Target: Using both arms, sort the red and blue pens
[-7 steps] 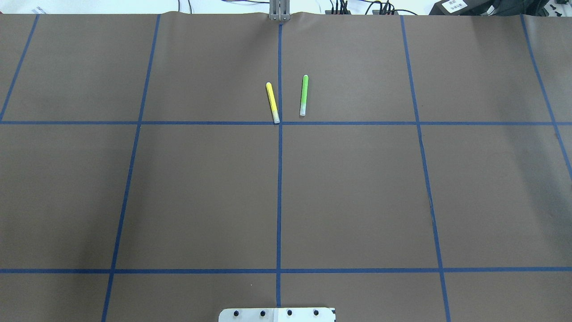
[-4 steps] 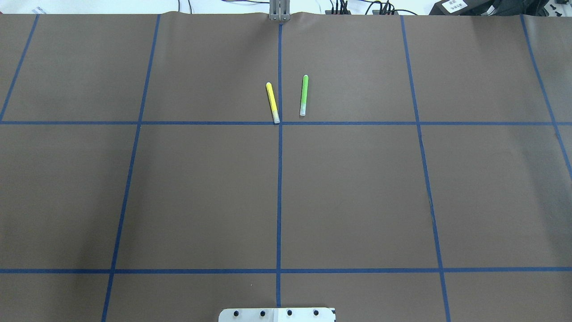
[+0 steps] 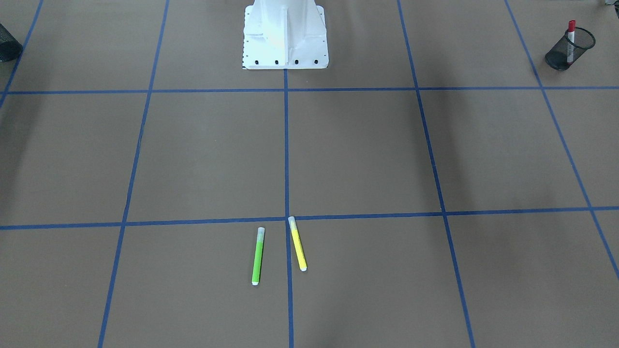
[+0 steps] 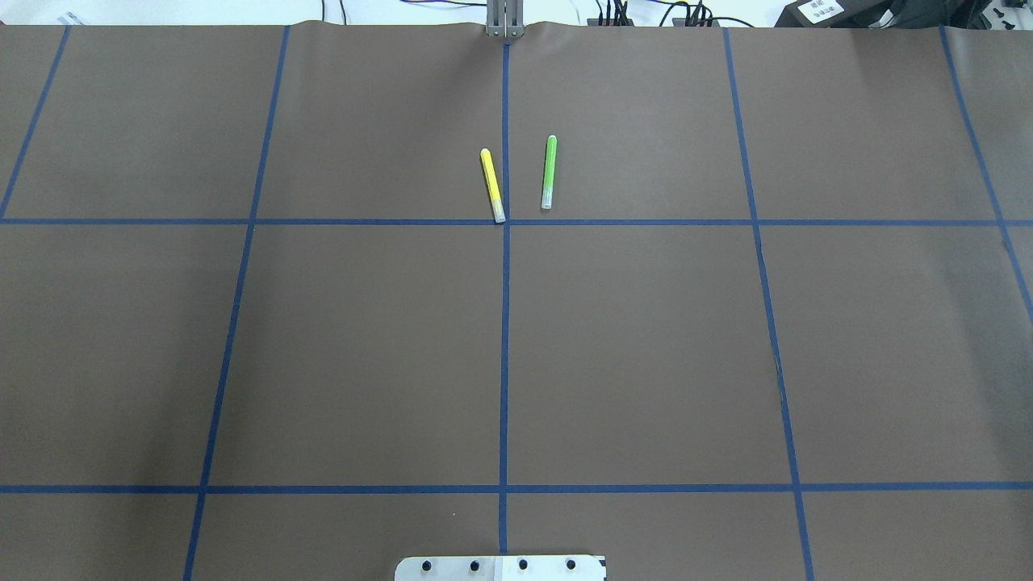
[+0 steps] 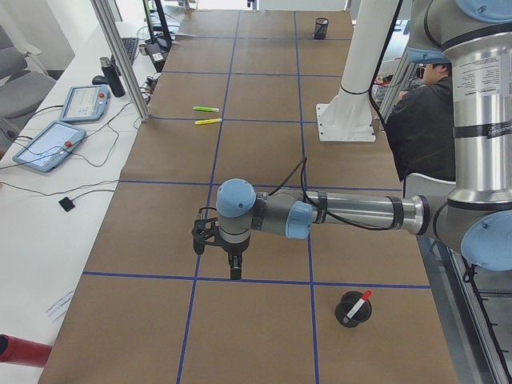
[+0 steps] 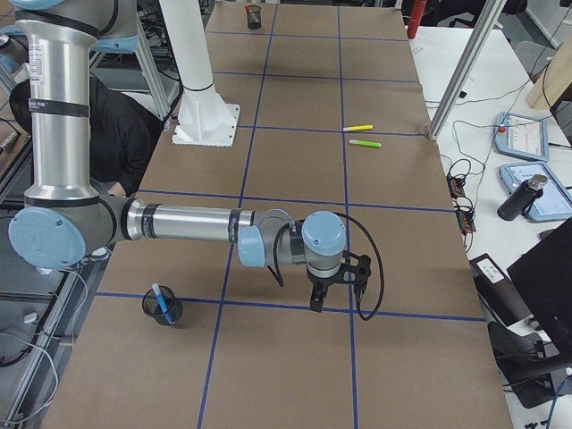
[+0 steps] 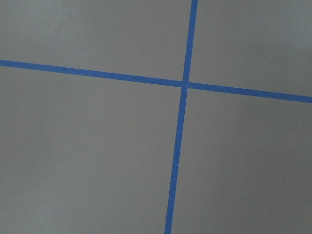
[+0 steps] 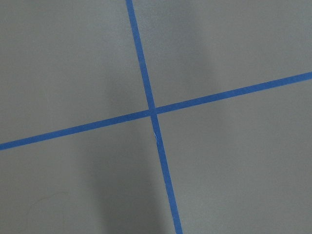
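The red pen [image 3: 571,34] stands in a black mesh cup [image 3: 566,53] on my left side of the table; the exterior left view shows the same red pen [image 5: 360,302] in its cup [image 5: 353,309]. The blue pen [image 6: 161,302] stands in another mesh cup [image 6: 164,307] on my right side. My left gripper [image 5: 235,272] hangs high over the brown mat, left of the cup with the red pen. My right gripper [image 6: 315,304] hangs high, well right of the cup with the blue pen. Both show only in side views, so I cannot tell whether they are open or shut.
A yellow marker [image 4: 492,184] and a green marker [image 4: 549,172] lie side by side at the far middle of the mat. The white robot base [image 3: 285,34] stands at the near middle. A person [image 5: 416,112] sits behind the robot. Both wrist views show only blue tape crossings.
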Controlling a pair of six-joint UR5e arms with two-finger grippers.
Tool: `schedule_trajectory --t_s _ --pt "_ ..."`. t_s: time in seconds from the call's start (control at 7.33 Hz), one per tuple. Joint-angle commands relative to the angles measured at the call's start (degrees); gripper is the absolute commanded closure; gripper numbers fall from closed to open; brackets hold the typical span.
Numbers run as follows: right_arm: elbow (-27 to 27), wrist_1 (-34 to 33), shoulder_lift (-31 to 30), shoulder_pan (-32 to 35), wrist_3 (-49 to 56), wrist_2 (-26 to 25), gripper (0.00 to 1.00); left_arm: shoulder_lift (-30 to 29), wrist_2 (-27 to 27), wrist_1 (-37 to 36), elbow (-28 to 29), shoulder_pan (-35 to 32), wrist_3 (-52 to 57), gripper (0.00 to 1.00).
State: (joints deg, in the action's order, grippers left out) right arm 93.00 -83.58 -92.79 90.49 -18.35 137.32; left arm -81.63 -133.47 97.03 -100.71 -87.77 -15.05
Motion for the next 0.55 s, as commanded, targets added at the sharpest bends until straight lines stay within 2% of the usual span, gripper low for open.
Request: schedule_trajectory --t_s 0.0,0.41 --pt "3.32 -8.59 1.47 0.03 0.42 -0.64 0.0 0.42 1.09 -0.08 -0.01 0.06 0.28 0.0" --pt "3.42 -8.35 0.86 0.03 0.86 -0.65 0.0 0.5 1.28 -0.08 0.52 0.06 0.28 0.0"
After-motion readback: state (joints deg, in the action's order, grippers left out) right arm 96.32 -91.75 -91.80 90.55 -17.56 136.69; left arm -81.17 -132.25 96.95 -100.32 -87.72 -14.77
